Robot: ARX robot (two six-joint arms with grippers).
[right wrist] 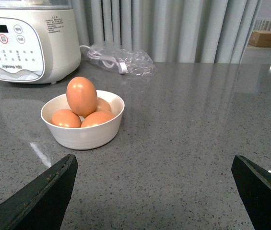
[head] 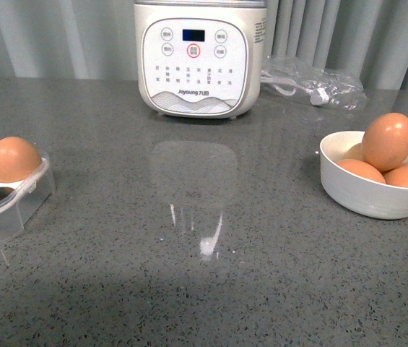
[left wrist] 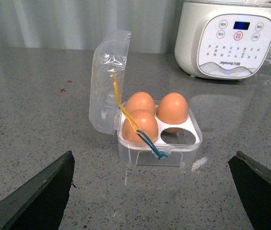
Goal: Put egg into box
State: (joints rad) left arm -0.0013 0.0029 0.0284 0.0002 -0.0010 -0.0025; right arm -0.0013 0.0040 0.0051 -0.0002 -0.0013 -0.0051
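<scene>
Left wrist view: left gripper [left wrist: 154, 157] jaws spread wide, holding nothing. Box [left wrist: 134, 154] sits ahead on grey counter [left wrist: 29, 120], lid swung open, three eggs [left wrist: 173, 108] seated, one cup [left wrist: 177, 137] vacant. Right gripper [right wrist: 153, 158] jaws likewise spread, empty. Egg [right wrist: 81, 96] stands atop other eggs [right wrist: 65, 118] in white bowl [right wrist: 85, 136], near cooker [right wrist: 25, 43].

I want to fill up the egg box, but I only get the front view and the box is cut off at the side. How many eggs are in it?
Observer: The left wrist view shows three eggs in the box.
Operator: Is there room for one more?
Observer: Yes, exactly one cup of the four is empty.
Operator: Is the lid in the way?
Observer: No, the lid stands open, hinged up at one side of the box.
</scene>
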